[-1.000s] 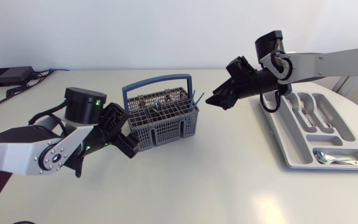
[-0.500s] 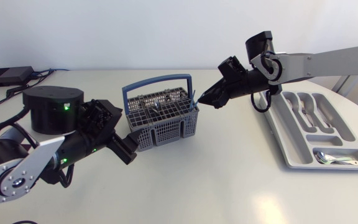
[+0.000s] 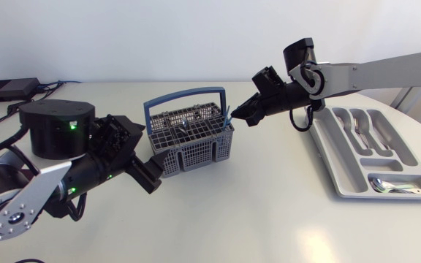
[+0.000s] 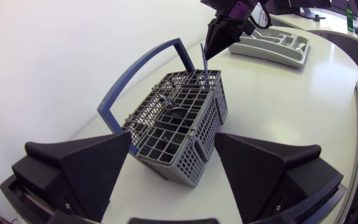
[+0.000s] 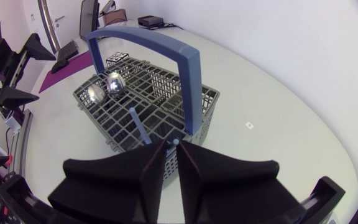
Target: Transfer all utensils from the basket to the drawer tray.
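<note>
Right wrist view, right end effector (image 5: 171, 148) clenched on blue utensil (image 5: 138, 124) in basket (image 5: 186, 62), left end effector (image 4: 173, 140) released

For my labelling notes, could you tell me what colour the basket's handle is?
Blue handle, clearest in right wrist view.

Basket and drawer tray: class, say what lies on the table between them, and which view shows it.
Bare table, seen in the head view. Only the right gripper hangs above that stretch, near the basket; nothing rests before the tray.
</note>
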`<act>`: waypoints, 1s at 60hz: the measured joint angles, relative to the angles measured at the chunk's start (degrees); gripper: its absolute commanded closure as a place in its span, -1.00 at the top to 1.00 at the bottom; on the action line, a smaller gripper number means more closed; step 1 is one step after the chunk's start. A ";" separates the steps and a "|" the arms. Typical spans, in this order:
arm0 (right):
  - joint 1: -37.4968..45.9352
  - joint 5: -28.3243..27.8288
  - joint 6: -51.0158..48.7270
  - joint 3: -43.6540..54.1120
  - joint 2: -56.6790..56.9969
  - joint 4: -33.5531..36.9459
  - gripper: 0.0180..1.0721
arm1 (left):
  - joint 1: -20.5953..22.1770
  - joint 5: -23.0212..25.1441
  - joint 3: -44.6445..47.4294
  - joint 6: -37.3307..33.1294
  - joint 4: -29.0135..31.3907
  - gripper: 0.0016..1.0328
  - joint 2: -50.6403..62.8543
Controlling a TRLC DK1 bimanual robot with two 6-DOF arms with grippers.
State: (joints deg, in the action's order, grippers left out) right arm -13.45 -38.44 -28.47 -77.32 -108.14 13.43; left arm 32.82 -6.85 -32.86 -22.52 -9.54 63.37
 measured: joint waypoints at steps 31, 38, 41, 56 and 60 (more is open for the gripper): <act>1.64 -2.38 1.29 2.80 8.11 0.11 -0.89 | 0.42 0.00 -0.02 0.00 -0.02 0.82 0.00; 3.23 -3.45 1.31 3.87 13.49 1.64 -0.89 | 0.42 0.00 -0.02 0.00 -0.02 0.81 0.00; 4.20 -4.17 1.31 4.07 15.78 2.86 -0.89 | 0.42 0.00 -0.02 0.00 -0.02 0.82 0.00; 11.63 -6.82 1.22 5.75 27.80 8.85 -0.89 | 1.77 0.00 -0.31 0.00 -1.14 0.81 2.14; 13.94 -6.73 0.46 6.29 30.10 11.82 -0.89 | 2.23 0.00 -0.39 0.00 -1.49 0.81 2.82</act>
State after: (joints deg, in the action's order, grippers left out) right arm 0.49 -45.17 -28.01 -71.02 -78.04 25.26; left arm 35.05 -6.85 -33.26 -22.52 -11.03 66.19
